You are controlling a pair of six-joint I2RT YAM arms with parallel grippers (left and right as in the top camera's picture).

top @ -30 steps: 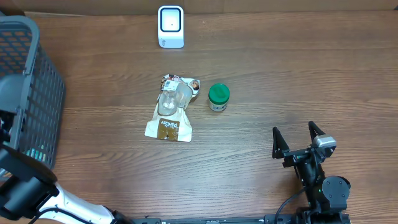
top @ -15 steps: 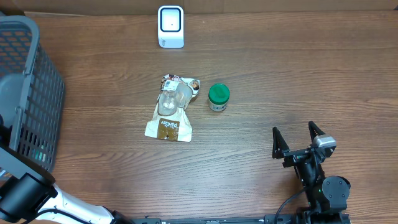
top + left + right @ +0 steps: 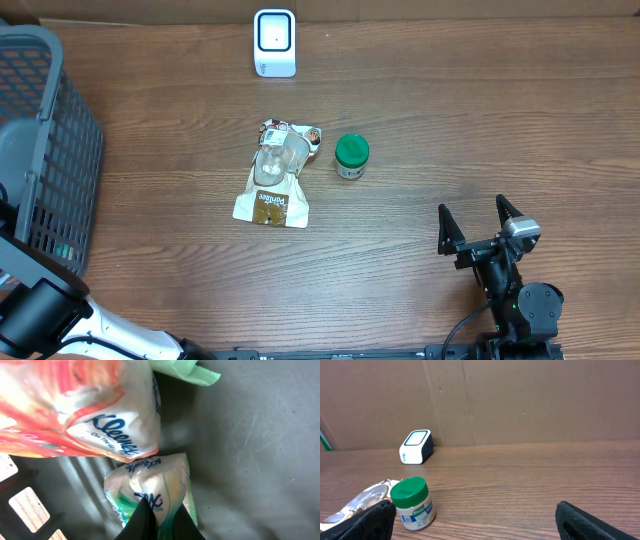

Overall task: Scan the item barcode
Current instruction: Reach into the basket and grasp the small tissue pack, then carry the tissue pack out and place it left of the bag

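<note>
Green-white tissue pack (image 3: 150, 477) | touching clenched left gripper (image 3: 145, 504) tips | right gripper (image 3: 470, 206) released

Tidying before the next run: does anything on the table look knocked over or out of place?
One thing: what looks like a clear cup lies on its side atop the pouch. The jar stands upright beside them, and the scanner sits squarely at the back. No spill visible.

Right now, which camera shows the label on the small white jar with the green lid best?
Right wrist: the green-lidded white jar stands upright, side label facing the lens. Overhead shows mainly its lid. Left wrist shows only tissue packs, no jar.
</note>
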